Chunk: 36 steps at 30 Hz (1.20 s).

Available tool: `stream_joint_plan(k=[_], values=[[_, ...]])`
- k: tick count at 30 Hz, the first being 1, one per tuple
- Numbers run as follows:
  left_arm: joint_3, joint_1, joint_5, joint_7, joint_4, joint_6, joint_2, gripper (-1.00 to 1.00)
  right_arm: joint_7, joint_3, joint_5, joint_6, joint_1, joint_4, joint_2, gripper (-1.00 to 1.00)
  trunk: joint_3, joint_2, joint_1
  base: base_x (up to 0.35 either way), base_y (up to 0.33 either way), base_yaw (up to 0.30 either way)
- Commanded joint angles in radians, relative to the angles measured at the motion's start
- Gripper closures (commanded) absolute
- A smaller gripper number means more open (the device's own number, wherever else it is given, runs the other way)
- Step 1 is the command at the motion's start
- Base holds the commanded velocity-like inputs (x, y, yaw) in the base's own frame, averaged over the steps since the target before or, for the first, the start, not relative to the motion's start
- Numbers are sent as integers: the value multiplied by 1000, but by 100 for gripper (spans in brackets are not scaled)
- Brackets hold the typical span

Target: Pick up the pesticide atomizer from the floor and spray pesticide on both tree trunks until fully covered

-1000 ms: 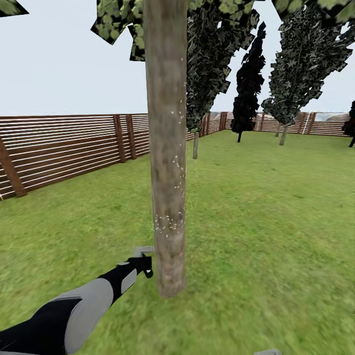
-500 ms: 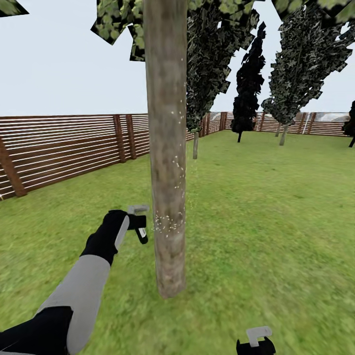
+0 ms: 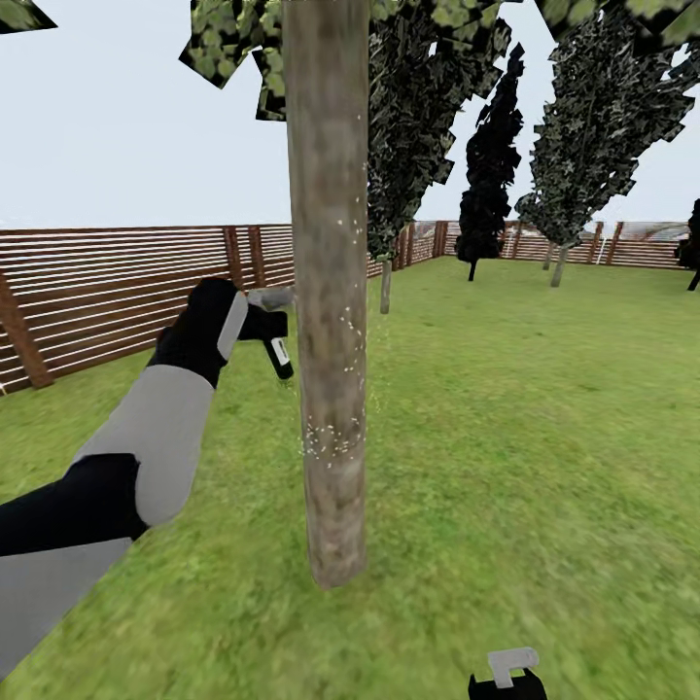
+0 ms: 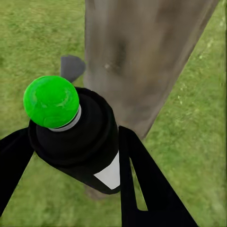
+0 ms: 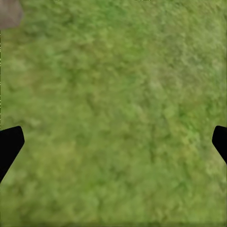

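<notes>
Pesticide atomizer is being carried up the tree trunk, pinched in the left gripper and raised from near the base to mid-height just beside the bark. White specks are showing lower down, so higher bark is probably being targeted. Fingers of the right gripper are being held spread over the grass.

Head camera looks forward and slightly down across the lawn; tree trunk stands centre frame, close, fence at left. Left wrist camera sits tight against the same trunk, grass behind. Right wrist camera points straight down at grass, close, blurred. All three views share the lawn.
</notes>
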Motion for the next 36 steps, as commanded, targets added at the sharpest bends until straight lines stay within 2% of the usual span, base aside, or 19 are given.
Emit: stream_joint_plan(k=[1, 6, 12, 18, 21, 23, 24, 26, 28, 34, 36], values=[[6, -64, -5, -4, 32, 4, -2, 100, -3, 7, -5, -2, 0, 1, 0, -100, -2, -2, 1, 0, 0, 0], [6, -192, -1, -4, 77, 6, -1, 100, -3, 8, -5, -2, 0, 1, 1, -100, -2, -2, 1, 0, 0, 0], [6, -371, 56, -3, 225, 6, 0, 100, -3, 8, -5, -2, 0, 1, 1, -100, -2, -2, 1, 0, 0, 0], [6, -503, 61, -4, 283, 7, 1, 100, -3, 8, -5, -1, 0, 1, 2, -100, -2, -2, 1, 0, 0, 0], [6, -540, 61, -4, 295, 7, 2, 100, -3, 8, -5, -1, 0, 1, 2, -100, -2, -2, 1, 0, 0, 0], [7, -559, 74, -4, 307, 7, 2, 100, -3, 8, -5, -1, 0, 1, 2, -100, -2, -2, 1, 0, 0, 0], [7, -565, 89, -4, 311, 7, 3, 100, -3, 8, -5, -1, 0, 1, 2, -100, -2, -2, 1, 0, 0, 0], [7, -582, 156, -4, 315, 7, 3, 100, -3, 8, -5, -1, 1, 1, 2, -100, -2, -2, 1, 0, 0, 0], [7, -594, 175, -4, 316, 7, 3, 100, -3, 8, -5, -1, 0, 1, 2, -100, -2, -2, 1, 0, 0, 0], [8, -615, 184, -4, 318, 7, 3, 100, -3, 8, -5, -1, 0, 1, 2, -100, -2, -2, 1, 0, 0, 0], [11, -616, 184, -3, 350, 6, 6, 100, -3, 8, -5, -1, 0, 1, 2, -100, -2, -2, 1, 0, 0, 0]])
